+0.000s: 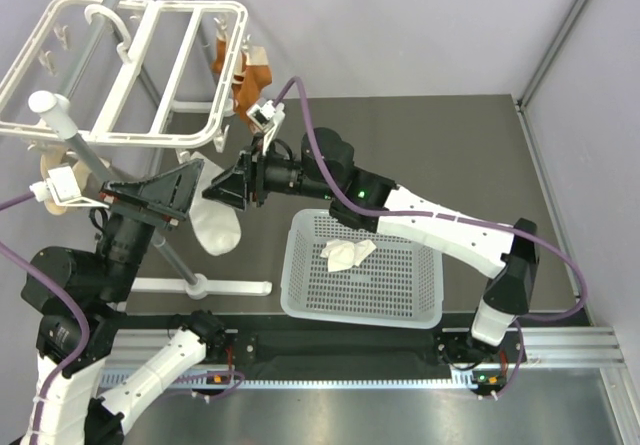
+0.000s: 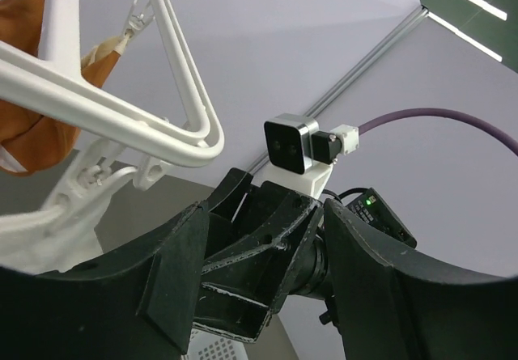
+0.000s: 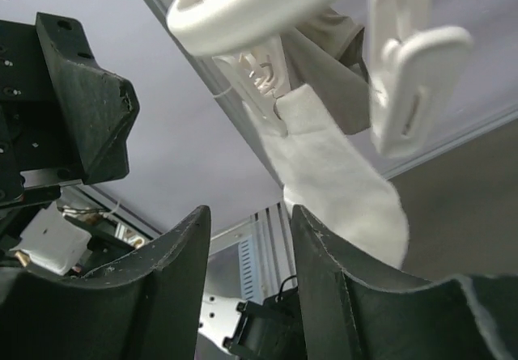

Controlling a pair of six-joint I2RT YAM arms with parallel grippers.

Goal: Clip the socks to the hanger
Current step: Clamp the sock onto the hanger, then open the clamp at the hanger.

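The hanger is a white frame on a grey pole at the far left. One white sock hangs from a clip on its near edge; in the right wrist view the sock hangs from that clip, just above and right of my open, empty right gripper. My right gripper faces my left gripper under the frame's corner. My left gripper is open and empty, with the frame above it. The second white sock lies crumpled in the basket.
The white perforated basket stands at the near centre. Orange-brown socks hang on the hanger's far right edge. A beige sock hangs at the left. The stand's foot lies beside the basket.
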